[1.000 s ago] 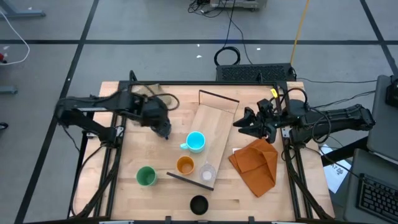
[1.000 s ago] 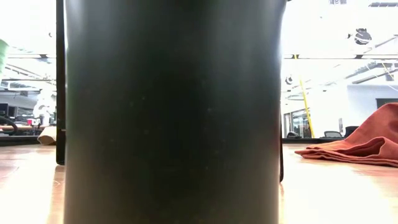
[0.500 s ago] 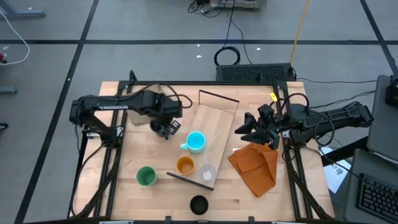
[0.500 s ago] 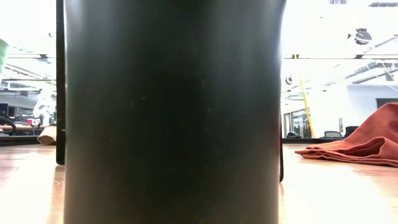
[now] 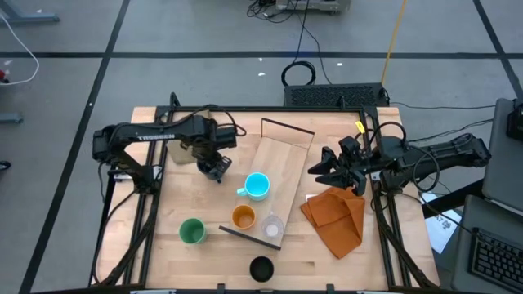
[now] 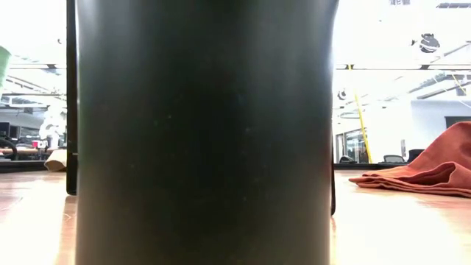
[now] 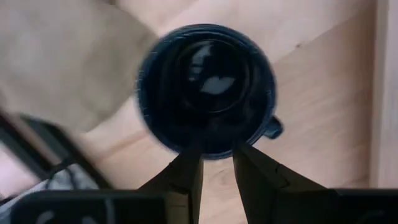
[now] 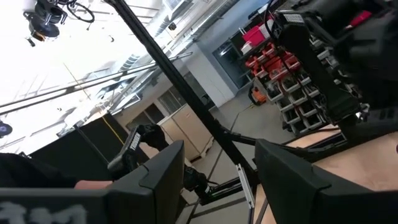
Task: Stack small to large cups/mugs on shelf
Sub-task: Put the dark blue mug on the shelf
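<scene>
Reading for print: no brand or label can be made out on any cup.
Left gripper (image 7: pixel 216 168): fingers part open, empty, above the dark navy mug (image 7: pixel 208 87), which stands on the table (image 5: pixel 172 212) beside the tan cloth (image 5: pixel 189 147).
Right gripper (image 5: pixel 313 166): fingers apart, holding nothing, by the orange cloth (image 5: pixel 337 214).
Shelf (image 5: pixel 274 184): carries the light-blue mug (image 5: pixel 257 185), orange cup (image 5: pixel 243 217) and clear cup (image 5: pixel 271 226).
Green cup (image 5: pixel 192 231), black cup (image 5: pixel 261 268): on the table.
Change: left arm has moved down.

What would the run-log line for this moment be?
left gripper: part open, empty, above dark navy mug, left of shelf | right gripper: open, empty, above orange cloth | on shelf: light-blue mug, orange cup, clear cup
</scene>
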`<state>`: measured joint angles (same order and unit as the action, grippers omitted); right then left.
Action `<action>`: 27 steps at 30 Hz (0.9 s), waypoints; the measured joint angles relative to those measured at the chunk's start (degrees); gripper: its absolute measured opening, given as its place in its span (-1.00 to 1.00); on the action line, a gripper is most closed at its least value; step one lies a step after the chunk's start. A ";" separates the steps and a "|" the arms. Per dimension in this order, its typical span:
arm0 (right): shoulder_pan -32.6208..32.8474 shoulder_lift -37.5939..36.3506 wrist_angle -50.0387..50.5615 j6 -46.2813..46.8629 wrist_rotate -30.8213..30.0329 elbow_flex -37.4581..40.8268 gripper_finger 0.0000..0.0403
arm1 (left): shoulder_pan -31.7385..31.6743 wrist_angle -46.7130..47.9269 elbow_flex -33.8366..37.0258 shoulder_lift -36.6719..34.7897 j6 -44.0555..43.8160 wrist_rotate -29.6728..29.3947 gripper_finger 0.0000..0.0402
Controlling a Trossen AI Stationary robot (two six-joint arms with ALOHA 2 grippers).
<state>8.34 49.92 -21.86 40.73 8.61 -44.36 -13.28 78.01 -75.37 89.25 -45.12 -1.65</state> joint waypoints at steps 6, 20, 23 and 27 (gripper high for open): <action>0.00 0.01 0.05 0.12 0.01 0.00 -0.07 | 0.34 -5.55 3.82 0.01 1.11 3.86 -0.56; -0.02 -0.01 1.14 0.34 0.00 0.00 -0.07 | 3.01 -4.02 4.09 -1.02 8.89 4.21 -0.56; -0.02 0.01 1.19 0.22 0.01 0.00 -0.07 | 2.97 -3.85 4.09 -0.78 12.06 4.73 -0.56; -0.02 -0.01 1.21 0.52 0.02 0.00 -0.07 | 3.31 -0.89 4.09 -0.88 19.94 6.22 -0.56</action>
<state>8.32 49.91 -20.64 41.25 8.62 -44.36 -9.97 77.12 -71.29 88.37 -25.19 4.57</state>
